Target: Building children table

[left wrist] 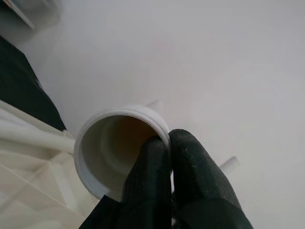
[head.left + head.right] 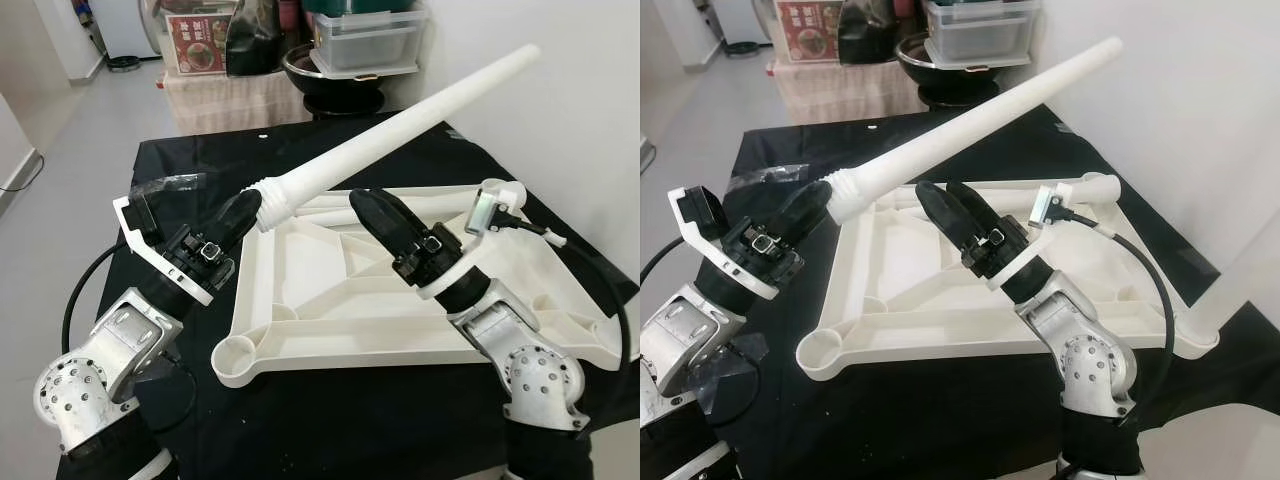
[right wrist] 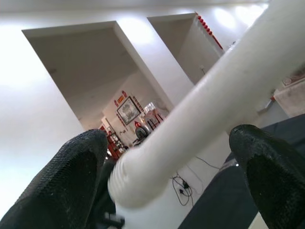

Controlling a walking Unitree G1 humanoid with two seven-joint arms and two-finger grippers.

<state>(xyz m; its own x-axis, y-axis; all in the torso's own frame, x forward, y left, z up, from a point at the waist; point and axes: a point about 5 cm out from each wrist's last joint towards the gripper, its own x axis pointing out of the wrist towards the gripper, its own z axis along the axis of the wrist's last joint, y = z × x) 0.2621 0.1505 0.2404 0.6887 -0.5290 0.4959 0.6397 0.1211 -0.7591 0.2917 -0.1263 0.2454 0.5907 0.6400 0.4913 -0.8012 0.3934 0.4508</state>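
Leg position: the long white tapered plastic table leg (image 2: 400, 125) is carried in the air above the white ribbed plastic tabletop (image 2: 330, 330), which lies underside up on the black cloth-covered work surface (image 2: 330, 430). The leg's long axis runs diagonally, from its ribbed, threaded wide end low on the robot's left up to its narrow tip high and far on the right, toward the pale wall. The left gripper (image 2: 246, 208) is the holding hand: in the left wrist view its two black fingers (image 1: 159, 181) are pressed together on the rim of the leg's hollow open end, one finger apparently inside the rim and one outside. The right gripper (image 2: 950, 205) stands just beside the leg, on the near side of its wide end; in the right wrist view its fingers (image 3: 71, 176) are spread apart with the leg's shaft passing between them, and no contact with the shaft can be confirmed. The round corner socket (image 2: 240, 358) at the tabletop's near left corner is open and unoccupied; it lies below and nearer to the robot than the leg's threaded end, so the leg would probably need to be tipped toward upright and brought down to seat there. Another white leg (image 2: 1230, 290) stands at the near right corner, cut off by the picture edge. The far right corner is partly hidden behind the right arm's camera mount.
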